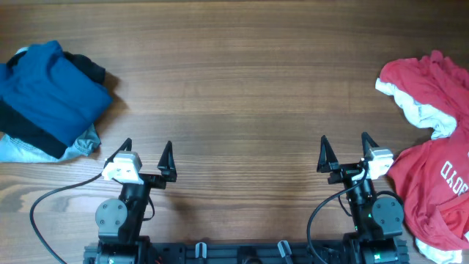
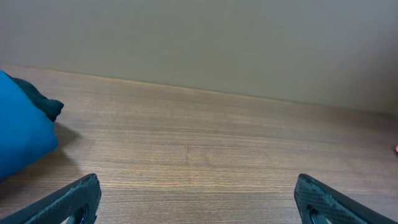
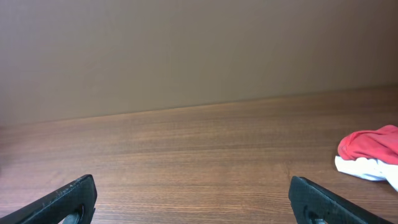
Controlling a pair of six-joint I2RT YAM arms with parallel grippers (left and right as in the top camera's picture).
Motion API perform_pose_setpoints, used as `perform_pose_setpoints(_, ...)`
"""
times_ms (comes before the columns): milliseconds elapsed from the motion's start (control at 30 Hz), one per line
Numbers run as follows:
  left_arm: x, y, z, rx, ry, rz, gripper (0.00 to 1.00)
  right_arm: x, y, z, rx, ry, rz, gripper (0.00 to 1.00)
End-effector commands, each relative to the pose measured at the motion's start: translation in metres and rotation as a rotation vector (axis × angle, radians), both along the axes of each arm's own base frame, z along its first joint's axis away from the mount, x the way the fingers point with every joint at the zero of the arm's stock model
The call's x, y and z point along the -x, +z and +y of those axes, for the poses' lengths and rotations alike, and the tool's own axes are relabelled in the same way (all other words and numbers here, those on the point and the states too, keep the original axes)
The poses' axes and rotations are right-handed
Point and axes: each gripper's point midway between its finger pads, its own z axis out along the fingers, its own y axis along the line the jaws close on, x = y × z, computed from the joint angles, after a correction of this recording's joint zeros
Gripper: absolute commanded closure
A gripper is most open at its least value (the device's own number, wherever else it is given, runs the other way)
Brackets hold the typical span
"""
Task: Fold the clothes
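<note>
The red T-shirt [image 1: 432,158] lies crumpled at the table's right edge, with white lettering showing near the front and a white inner patch higher up. A bit of it shows at the right of the right wrist view [image 3: 372,150]. My right gripper [image 1: 344,152] is open and empty, just left of the shirt and apart from it. My left gripper [image 1: 146,157] is open and empty at the front left, over bare wood. Both sets of fingers show spread wide in the left wrist view [image 2: 198,199] and the right wrist view [image 3: 193,199].
A stack of folded blue and dark garments [image 1: 47,99] lies at the far left, also at the left edge of the left wrist view [image 2: 22,134]. The wooden table [image 1: 242,95] stretches between the two piles. A plain wall stands behind the table.
</note>
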Motion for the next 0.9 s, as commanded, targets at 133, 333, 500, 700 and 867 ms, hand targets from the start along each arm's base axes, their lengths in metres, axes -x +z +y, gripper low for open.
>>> perform_pose_setpoints(133, 0.0006, -0.0015, -0.0029, -0.016, -0.016, -0.005, 0.00, 0.0005, 0.0017, 0.0013, 0.005, 0.010, -0.009, 0.00)
perform_pose_setpoints(333, 0.0005, -0.0018, -0.0029, -0.016, -0.016, -0.003, 0.00, 0.0006, 0.0019, 0.0013, 0.005, 0.010, -0.009, 0.00)
perform_pose_setpoints(500, 0.0005, -0.0018, -0.0029, -0.016, -0.016, -0.003, 0.00, 0.0007, 0.0019, 0.0021, 0.002, 0.015, -0.009, 0.00)
perform_pose_setpoints(700, 0.0005, -0.0019, -0.0030, -0.015, -0.016, -0.003, 0.00, 0.0009, 0.0016, 0.0039, -0.023, 0.025, -0.004, 0.00)
perform_pose_setpoints(867, 0.0007, -0.0015, -0.0039, 0.102, -0.013, 0.018, 0.00, 0.0030, 0.0064, 0.0015, -0.087, 0.012, 0.023, 0.00)
